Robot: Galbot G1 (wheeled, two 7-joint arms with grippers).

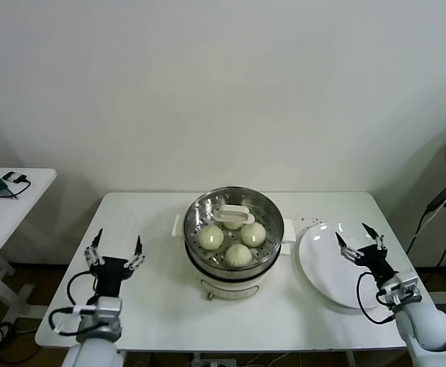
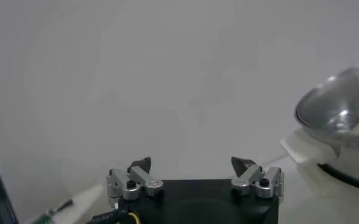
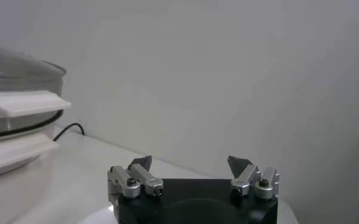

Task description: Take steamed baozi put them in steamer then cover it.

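The steamed baozi (image 1: 239,254) sit inside the steamer (image 1: 234,269) in the middle of the tabletop (image 1: 161,306), and the clear cover (image 1: 233,216) is on top of them. My left gripper (image 1: 115,250) hangs over the tabletop to the left of the steamer, fingers (image 1: 96,242) spread wide and holding nothing. My right gripper (image 1: 359,240) hangs over the white plate (image 1: 326,267) on the other side, open wide and holding nothing too.
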